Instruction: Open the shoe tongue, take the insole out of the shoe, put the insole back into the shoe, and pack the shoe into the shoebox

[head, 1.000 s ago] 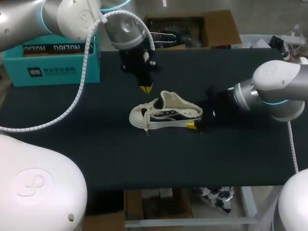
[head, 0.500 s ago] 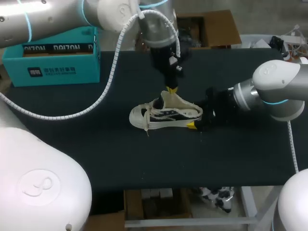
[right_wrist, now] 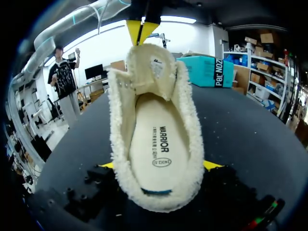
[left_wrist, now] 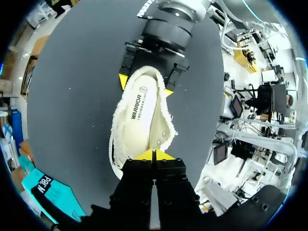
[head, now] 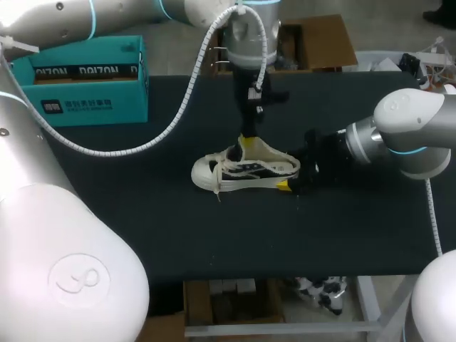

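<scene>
Overhead, the shoe point(head: 246, 169) sits mid-counter point(head: 142, 214), heel clamped in the right gripper point(head: 288, 185). Left wrist view: the left gripper point(left_wrist: 154, 155), tips pressed together, meets the tongue point(left_wrist: 160, 138). Right wrist view: the heel sits between the gripper's fingers, insole point(right_wrist: 156, 144) exposed.

black table point(head: 142, 214) | shoe point(head: 246, 169) mid | teal shoebox point(head: 78, 89) far-left corner

Shoe point(head: 246, 169) on table point(head: 142, 228) centre, shoebox point(head: 85, 89) behind-left
</scene>
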`<state>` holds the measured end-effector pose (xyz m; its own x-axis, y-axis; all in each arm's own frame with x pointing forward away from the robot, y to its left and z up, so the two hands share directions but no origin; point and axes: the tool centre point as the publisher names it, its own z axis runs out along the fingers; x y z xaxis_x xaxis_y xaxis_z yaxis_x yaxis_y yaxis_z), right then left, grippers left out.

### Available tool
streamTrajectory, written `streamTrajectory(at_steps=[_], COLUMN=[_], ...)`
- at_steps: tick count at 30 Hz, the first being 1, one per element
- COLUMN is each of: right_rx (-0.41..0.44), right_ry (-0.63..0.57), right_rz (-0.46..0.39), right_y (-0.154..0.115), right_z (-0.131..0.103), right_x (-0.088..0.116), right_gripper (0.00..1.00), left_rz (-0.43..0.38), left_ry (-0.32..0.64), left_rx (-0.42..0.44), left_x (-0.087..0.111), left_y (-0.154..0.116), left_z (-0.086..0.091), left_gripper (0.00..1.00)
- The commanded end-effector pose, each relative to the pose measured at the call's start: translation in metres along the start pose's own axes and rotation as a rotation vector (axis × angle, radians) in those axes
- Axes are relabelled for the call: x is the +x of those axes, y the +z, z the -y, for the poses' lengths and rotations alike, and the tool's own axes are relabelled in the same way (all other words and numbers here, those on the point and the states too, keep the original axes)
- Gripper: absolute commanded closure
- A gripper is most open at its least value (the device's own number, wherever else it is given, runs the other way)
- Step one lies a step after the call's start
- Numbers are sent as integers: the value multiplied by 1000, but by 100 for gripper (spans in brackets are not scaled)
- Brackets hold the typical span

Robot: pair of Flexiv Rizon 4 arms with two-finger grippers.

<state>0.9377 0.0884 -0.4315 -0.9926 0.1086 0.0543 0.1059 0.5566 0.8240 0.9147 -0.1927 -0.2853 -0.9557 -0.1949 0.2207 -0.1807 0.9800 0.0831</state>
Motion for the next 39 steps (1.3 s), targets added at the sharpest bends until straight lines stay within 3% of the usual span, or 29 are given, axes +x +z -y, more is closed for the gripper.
streamTrajectory(at_steps=[1,9,16,20,31,32,39], right_rx=[-3,-3,-3,-3,-3,-3,-3], right_ry=[-1,-1,-1,-1,-1,-1,-1], right_rz=[-1,-1,-1,-1,-1,-1,-1], right_y=[4,4,4,4,4,4,4], right_z=[7,7,7,7,7,7,7], right_x=[-3,-3,-3,-3,-3,-3,-3], right_gripper=[100,100,100,100,100,100,100], left_rz=[-14,78,42,-5,-5,7,-31], left_ry=[319,263,218,173,173,115,132], left_rx=[-30,107,165,105,105,105,125], left_x=[1,7,-4,-6,-6,-10,-21], left_y=[22,44,63,62,62,64,91], left_z=[3,1,4,8,8,14,15], left_gripper=[100,100,100,100,100,100,100])
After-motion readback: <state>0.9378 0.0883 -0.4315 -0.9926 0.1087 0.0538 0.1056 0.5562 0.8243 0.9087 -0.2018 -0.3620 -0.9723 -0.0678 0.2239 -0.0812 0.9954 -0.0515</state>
